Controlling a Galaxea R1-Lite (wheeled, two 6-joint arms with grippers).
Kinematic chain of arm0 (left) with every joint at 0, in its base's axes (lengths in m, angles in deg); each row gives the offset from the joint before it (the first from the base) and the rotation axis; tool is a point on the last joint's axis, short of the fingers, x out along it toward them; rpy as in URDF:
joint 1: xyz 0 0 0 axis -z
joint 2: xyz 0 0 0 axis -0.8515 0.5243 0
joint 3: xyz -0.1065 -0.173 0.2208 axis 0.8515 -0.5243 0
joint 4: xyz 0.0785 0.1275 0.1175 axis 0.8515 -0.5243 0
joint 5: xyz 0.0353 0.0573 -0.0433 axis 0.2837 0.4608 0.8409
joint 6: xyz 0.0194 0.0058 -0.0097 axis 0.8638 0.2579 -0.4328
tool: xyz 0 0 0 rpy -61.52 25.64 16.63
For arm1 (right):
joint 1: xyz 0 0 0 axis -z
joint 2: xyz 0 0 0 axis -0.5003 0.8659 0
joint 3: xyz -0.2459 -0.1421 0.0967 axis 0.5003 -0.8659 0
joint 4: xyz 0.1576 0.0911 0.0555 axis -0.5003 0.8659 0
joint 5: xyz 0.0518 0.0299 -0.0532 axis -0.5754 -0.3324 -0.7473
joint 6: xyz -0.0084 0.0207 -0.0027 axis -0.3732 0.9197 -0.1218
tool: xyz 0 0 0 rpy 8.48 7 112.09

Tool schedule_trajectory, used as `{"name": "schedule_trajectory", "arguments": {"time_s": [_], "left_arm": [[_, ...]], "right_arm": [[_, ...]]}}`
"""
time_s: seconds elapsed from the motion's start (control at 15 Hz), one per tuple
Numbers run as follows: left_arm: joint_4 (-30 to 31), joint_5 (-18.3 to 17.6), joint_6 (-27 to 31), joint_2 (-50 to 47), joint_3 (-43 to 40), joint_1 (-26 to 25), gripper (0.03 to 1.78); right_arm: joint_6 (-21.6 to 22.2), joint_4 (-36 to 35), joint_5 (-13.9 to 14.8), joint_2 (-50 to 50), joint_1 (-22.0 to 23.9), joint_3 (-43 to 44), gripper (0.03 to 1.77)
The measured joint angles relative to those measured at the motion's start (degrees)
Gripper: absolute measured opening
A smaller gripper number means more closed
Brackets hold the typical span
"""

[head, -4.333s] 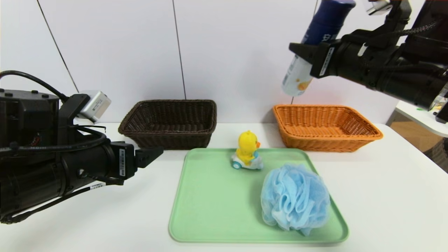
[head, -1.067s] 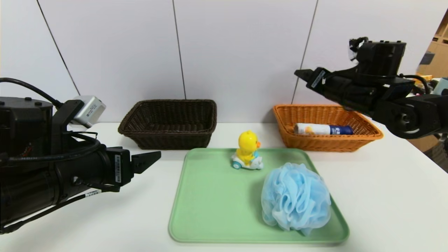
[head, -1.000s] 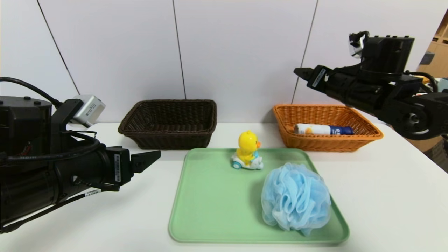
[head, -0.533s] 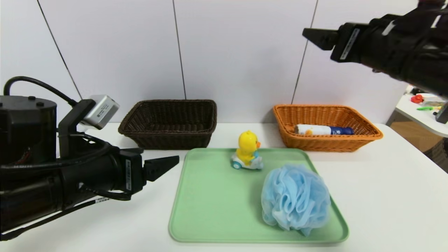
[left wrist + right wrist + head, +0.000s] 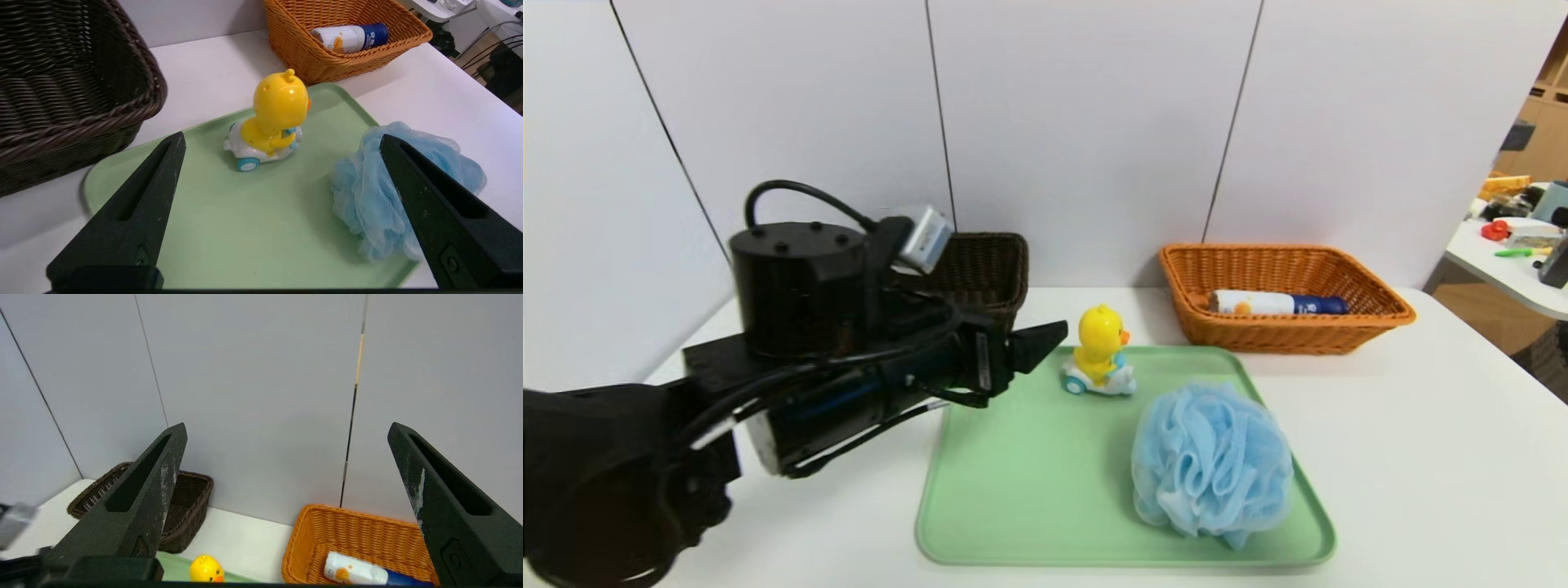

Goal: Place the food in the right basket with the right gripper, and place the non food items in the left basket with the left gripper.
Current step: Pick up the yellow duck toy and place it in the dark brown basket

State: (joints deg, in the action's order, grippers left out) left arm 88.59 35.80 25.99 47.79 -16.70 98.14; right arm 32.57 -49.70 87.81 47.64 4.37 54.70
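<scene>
On the white table (image 5: 1421,457), the pale green rectangular tray (image 5: 1029,490) sits in the middle, with the dark brown woven wicker basket (image 5: 988,265) at about 11 o'clock from it and the orange-tan woven wicker basket (image 5: 1282,327) at about 1 o'clock. We judge the food step done: the slim cylindrical container with a white body and dark blue cap (image 5: 1278,303) lies on its side inside the orange basket. The non-food step is in hand.

The fluffy light-blue mesh bath pouf (image 5: 1211,463) rests on the tray at its 4 o'clock corner. The small yellow duck toy on a white-and-blue wheeled base (image 5: 1099,352) stands upright at the tray's 12 o'clock edge.

Our left gripper (image 5: 282,143) hovers over the tray's 10 o'clock corner, its fingers spread wide and holding nothing. In the head view the duck sits at 3 o'clock from the fingertips, just beside them; the wrist view shows it centred ahead between the fingers but not yet within them. Next we should advance until the fingers bracket the duck, then close.

Our right gripper (image 5: 286,428) is lifted high above the baskets, fingers wide and empty.
</scene>
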Motion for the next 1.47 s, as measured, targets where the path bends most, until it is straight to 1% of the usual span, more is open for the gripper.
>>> {"name": "schedule_trajectory", "arguments": {"time_s": [0.13,0.33,0.47,0.53,0.67,0.73,1.0,1.07,1.13,1.2,1.33,1.4,1.47], "left_arm": [[1.08,1.26,-0.02,6.42,3.56,1.71,1.69],[0.98,1.78,-0.5,12.65,5.92,4.02,1.69],[0.87,2.11,-0.68,14.69,6.03,4.24,1.69],[1.05,3.0,-0.48,15.54,6.06,4.28,1.69],[1.5,7.16,0.13,17.03,6.18,4.91,1.69],[2.32,8.14,0.28,17.57,6.25,5.27,1.69],[9.5,11.54,3.04,20.15,6.78,5.71,1.69],[10.81,12.2,3.34,20.83,7.39,5.83,1.69],[11.12,12.53,3.47,21.31,7.94,5.83,1.69],[10.98,12.56,3.55,21.64,8.39,5.88,1.69],[10.75,12.53,3.69,22.27,8.94,6.01,1.69],[10.59,12.51,3.74,22.64,9.33,6.07,1.69],[10.18,12.53,3.83,23.05,9.95,6.23,1.69]], "right_arm": [[0.06,3.41,0.02,-3.64,0.21,-0.77,1.69],[0.35,3.74,-0.09,-6.12,0.4,-1.56,1.69],[0.38,3.66,-0.28,-6.72,0.57,-1.79,1.69],[0.38,3.69,-0.39,-6.86,0.62,-1.9,1.69],[0.35,3.9,-0.48,-7.06,0.62,-2.01,1.69],[0.38,3.8,-0.5,-7.11,0.62,-2.19,1.69],[-0.44,4.02,-0.66,-9.23,0.84,-3.41,1.69],[-0.6,5.69,-0.5,-9.92,2.0,-3.69,1.69],[-0.63,8.86,-0.5,-10.58,4.68,-4.11,1.69],[-0.66,13.36,-0.57,-11.19,7.5,-4.62,1.69],[-0.6,24.65,-0.28,-12.18,12.45,-5.64,1.69],[-0.6,29.53,0.16,-12.41,13.95,-5.97,1.69],[-0.51,35.23,1.21,-12.52,15.2,-6.3,1.69]]}}
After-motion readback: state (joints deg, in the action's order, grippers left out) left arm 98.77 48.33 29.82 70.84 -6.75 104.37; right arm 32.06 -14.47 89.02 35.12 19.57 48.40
